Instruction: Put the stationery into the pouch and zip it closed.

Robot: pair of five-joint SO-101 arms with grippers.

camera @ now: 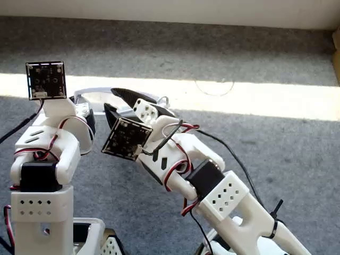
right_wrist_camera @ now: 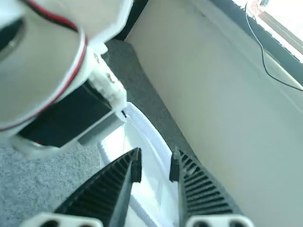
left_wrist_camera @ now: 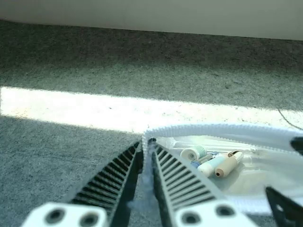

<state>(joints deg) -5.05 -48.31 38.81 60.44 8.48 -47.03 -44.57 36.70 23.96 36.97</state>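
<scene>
Pouch (left_wrist_camera: 213, 131) corner pinched in left gripper (left_wrist_camera: 147, 144), stationery (left_wrist_camera: 215, 163) inside.

No lettering or numbers can be read. Any print on the small stationery pieces (left_wrist_camera: 215, 163) in the clear plastic pouch (left_wrist_camera: 222, 130) is too blurred.

White moulded-plastic left arm (camera: 50, 146) and right arm (camera: 255, 223) carry black servo blocks (camera: 37, 176), red, black and white cables (camera: 172, 172), perforated housings (camera: 226, 197), square black camera boards (camera: 47, 79), and black ribbed fingers (left_wrist_camera: 111, 182).
</scene>
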